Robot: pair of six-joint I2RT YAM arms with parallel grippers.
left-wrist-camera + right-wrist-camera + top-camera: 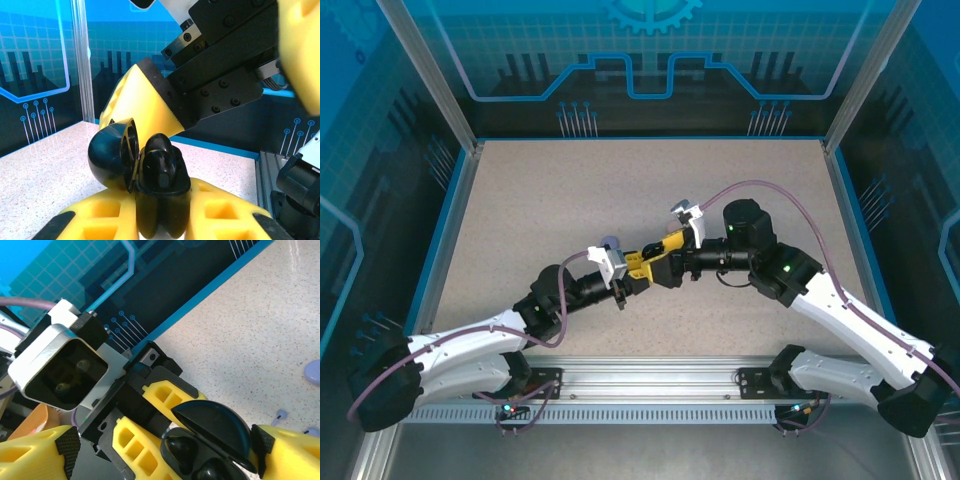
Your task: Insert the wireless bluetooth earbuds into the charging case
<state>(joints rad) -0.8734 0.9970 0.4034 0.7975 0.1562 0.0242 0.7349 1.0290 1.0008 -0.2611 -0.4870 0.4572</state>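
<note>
**Even overhead light, soft blur up close**

The top view was bright and evenly lit from above. The speckled table [620,190] was sharp, with faint soft shadows beneath the 2 arms. In the left wrist view, small glossy highlights sat on the black charging case [160,175], and a yellow finger [300,50] at the right edge was blurred. In the right wrist view, the table washed out pale at the top right.

Robot lab test cell, aluminium frame posts [425,75], blue circuit-print wall panels [640,55], speckled tabletop [520,210], slotted mounting rail [650,385]
</note>
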